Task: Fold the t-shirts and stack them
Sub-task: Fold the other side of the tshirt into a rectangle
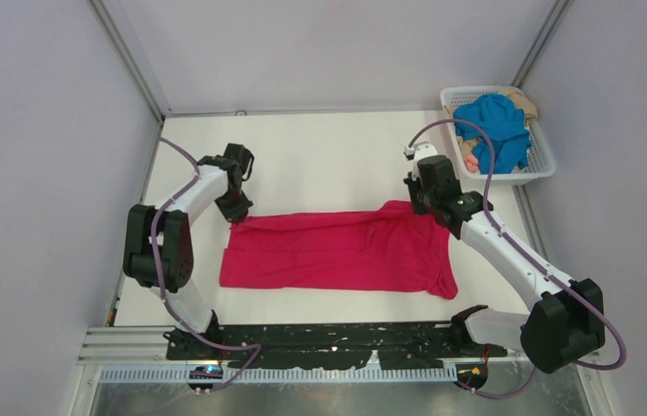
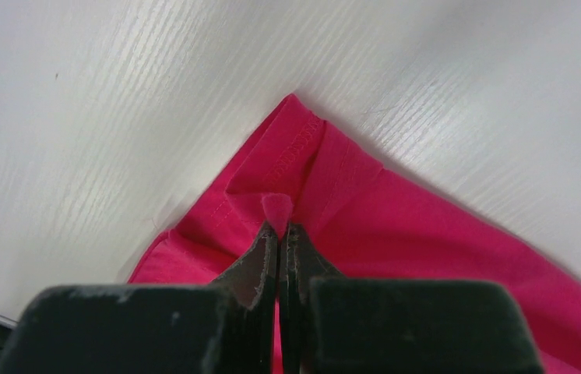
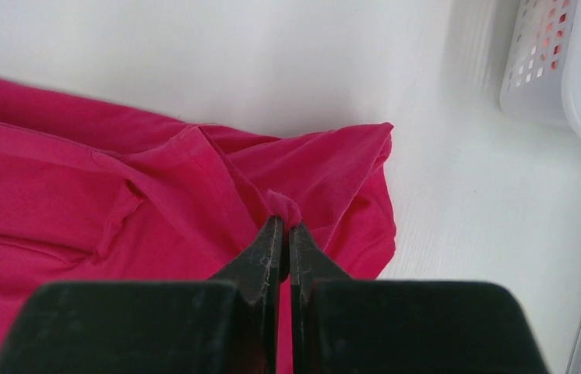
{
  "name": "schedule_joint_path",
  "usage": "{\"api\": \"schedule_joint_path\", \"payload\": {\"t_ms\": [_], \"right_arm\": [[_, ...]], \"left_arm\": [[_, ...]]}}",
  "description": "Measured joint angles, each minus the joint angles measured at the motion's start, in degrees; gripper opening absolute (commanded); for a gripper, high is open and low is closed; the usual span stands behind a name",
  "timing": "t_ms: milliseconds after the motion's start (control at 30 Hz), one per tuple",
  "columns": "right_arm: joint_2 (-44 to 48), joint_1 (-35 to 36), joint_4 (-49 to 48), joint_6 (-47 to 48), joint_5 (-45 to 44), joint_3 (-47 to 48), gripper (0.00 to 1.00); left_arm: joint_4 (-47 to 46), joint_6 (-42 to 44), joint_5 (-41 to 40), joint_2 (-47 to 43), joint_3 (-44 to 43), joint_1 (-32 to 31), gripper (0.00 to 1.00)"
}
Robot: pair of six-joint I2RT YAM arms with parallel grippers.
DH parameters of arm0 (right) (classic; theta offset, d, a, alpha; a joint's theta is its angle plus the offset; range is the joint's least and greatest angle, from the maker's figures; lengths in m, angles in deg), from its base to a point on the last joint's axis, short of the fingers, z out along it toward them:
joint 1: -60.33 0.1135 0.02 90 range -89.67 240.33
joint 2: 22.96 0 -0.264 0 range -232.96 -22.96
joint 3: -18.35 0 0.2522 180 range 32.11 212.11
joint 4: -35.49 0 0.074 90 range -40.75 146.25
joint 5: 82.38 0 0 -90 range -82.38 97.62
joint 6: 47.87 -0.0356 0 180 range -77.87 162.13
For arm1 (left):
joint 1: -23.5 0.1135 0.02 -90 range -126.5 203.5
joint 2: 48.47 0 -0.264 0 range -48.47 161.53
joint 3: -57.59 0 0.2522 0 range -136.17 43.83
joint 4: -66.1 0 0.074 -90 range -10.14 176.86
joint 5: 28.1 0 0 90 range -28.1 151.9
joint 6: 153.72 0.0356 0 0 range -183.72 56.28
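Observation:
The crimson-pink t-shirt (image 1: pixel 337 251) lies across the middle of the table, its far edge held up. My left gripper (image 1: pixel 238 211) is shut on its far left corner, with a tuft of pink fabric (image 2: pixel 276 209) pinched between the jaws. My right gripper (image 1: pixel 431 208) is shut on its far right corner, where a fold of the shirt (image 3: pixel 286 206) is pinched. The blue t-shirt (image 1: pixel 495 126) lies heaped in the white basket (image 1: pixel 542 165) at the far right, on top of the beige t-shirt (image 1: pixel 524 102).
The basket's lattice wall (image 3: pixel 540 70) stands close to the right of my right gripper. Grey walls enclose the table on the left, back and right. A metal rail (image 1: pixel 303 347) runs along the near edge.

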Motion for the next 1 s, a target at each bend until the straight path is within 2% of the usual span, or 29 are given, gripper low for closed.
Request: {"api": "schedule_joint_path", "payload": {"t_ms": [500, 733, 800, 867, 900, 967, 1000], "right_arm": [[7.6, 2.6, 2.2, -4.1, -5.6, -5.1, 0.06], [7.9, 2.9, 2.4, -7.2, -5.8, -8.7, 0.08], [7.9, 2.9, 2.2, -8.5, -5.8, -10.3, 0.10], [8.0, 3.1, 2.7, -10.9, -5.7, -12.5, 0.12], [8.2, 3.2, 2.9, -11.9, -5.7, -13.3, 0.14], [9.2, 3.3, 3.6, -14.7, -4.9, -15.4, 0.21], [9.9, 3.3, 4.5, -16.1, -4.4, -16.3, 0.39]], "left_arm": [[-1.2, -0.2, -1.9, -6.7, 5.3, -0.4, 0.00], [-2.9, -0.1, -1.4, -5.9, 8.4, -1.2, 0.02], [-3.3, -0.1, -1.4, -5.6, 9.1, -1.7, 0.06], [-3.5, 0.0, -1.3, -5.5, 10.1, -2.0, 0.19], [-3.6, 0.2, -1.3, -5.5, 10.6, -2.1, 0.22], [-3.5, 0.3, -1.5, -5.5, 11.6, -2.3, 0.40], [-3.3, 0.5, -1.7, -5.6, 12.3, -2.3, 0.53]]}}
